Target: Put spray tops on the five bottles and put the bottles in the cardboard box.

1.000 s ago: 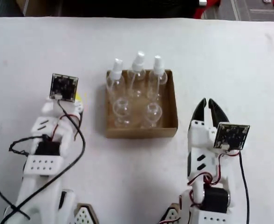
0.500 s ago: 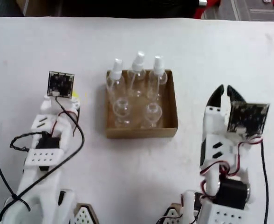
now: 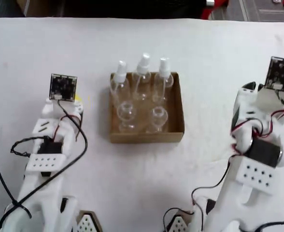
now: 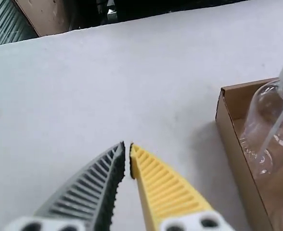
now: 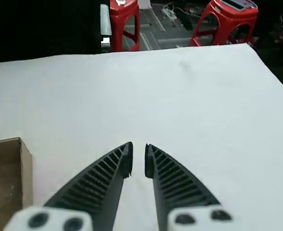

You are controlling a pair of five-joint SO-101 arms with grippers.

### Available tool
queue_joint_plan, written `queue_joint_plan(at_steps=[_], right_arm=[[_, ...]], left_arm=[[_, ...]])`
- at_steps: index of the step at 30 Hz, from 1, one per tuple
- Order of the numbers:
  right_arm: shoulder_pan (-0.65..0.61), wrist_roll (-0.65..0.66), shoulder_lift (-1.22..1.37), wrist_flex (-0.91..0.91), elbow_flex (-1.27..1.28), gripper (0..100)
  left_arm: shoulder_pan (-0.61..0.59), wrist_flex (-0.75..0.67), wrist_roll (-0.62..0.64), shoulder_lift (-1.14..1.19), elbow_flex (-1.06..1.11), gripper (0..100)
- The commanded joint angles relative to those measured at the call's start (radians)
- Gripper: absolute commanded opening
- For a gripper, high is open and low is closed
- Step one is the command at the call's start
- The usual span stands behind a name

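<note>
We find the cardboard box (image 3: 147, 137) near the middle of the white surface (image 3: 205, 48), between the two arms and touching neither. All five bottles stand upright inside it. The three far-row bottles (image 3: 143, 86) each carry white spray tops (image 3: 143, 60). The two near-row bottles (image 3: 126, 115) have bare, open necks.

The left arm (image 3: 48, 145) lies on the box's left side. Its left pincer (image 4: 127, 150) hangs over bare surface, with the gray finger (image 4: 93, 187) and the yellow finger (image 4: 163, 187) drawn together until their tips almost meet. Nothing is gripped between them. In the left wrist view we also see the box wall (image 4: 230, 139) and one topped bottle (image 4: 271, 122) close by.

The right arm (image 3: 250, 154) sits at the surface's right edge, well apart from the box. The right pincer (image 5: 137, 153) is parted only a little, leaving a narrow slit between its black tips. It holds nothing and hangs over bare surface, with a corner of the box (image 5: 25, 163) in its wrist view.
</note>
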Motion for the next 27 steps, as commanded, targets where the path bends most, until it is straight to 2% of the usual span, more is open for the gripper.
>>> queue_joint_plan(at_steps=[1, 12, 20, 27], right_arm=[[0.028, 0.014, 0.099, 0.001, -0.083, 3.8], [0.056, 0.005, 0.352, 0.127, -0.229, 3.9], [0.102, 0.005, 0.541, 0.139, -0.367, 3.9], [0.116, -0.011, 0.759, 0.265, -0.511, 3.9]], left_arm=[[-0.005, -0.029, -0.003, 0.004, -0.002, 2], [-0.005, -0.029, -0.005, 0.004, 0.000, 2], [-0.004, -0.029, -0.005, 0.005, 0.000, 2], [0.012, -0.029, -0.008, 0.005, 0.000, 2]])
